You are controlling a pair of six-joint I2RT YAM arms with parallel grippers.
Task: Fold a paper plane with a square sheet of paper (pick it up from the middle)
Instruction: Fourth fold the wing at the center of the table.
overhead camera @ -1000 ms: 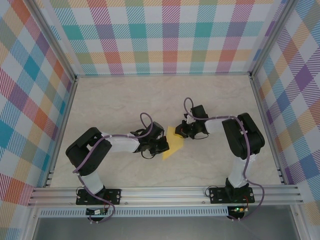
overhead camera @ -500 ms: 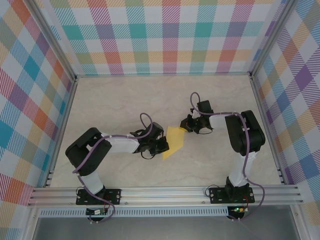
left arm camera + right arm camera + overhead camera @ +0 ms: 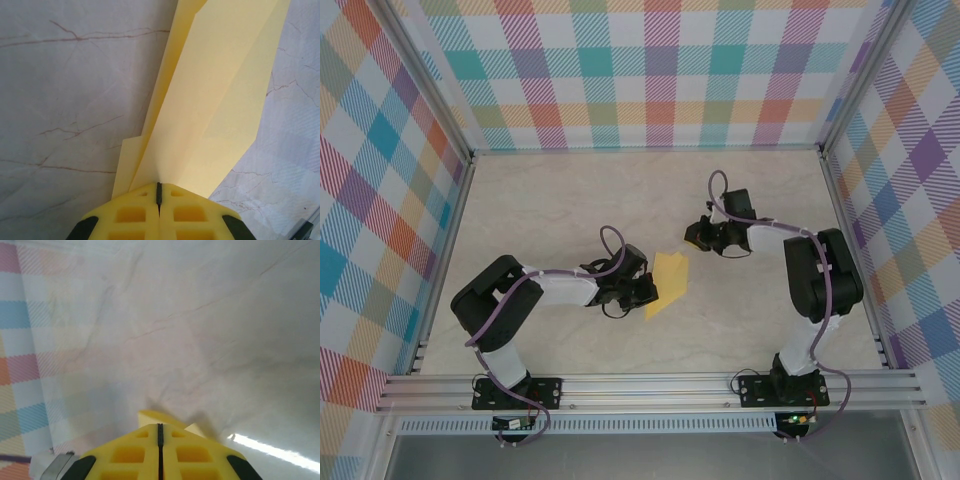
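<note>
The sheet of paper point(image 3: 670, 280), bright yellow and already folded into a long layered shape, lay near the middle of the marble-patterned table point(image 3: 570, 200), its length running from about 7 o'clock to 1 o'clock in the overhead view. From the left wrist it point(image 3: 210, 110) showed stacked layers with creases along its length, stretching away from the fingers toward 1 o'clock over the tabletop. The left gripper point(image 3: 649, 292) sat at the paper's 9 o'clock edge, and its yellow fingers point(image 3: 135, 215) were pressed fully together on the near end of the sheet, pinching the layers between them point(image 3: 159, 186). The right gripper point(image 3: 692, 236) stood near the paper at roughly 1 o'clock from it, clear of it, with its jaws closed point(image 3: 160, 427) and nothing between them, above bare table. Checked walls point(image 3: 650, 70) enclosed the table at 9, 12 and 3 o'clock, and an aluminium rail point(image 3: 650, 385) carrying both arm bases ran along 6 o'clock.
</note>
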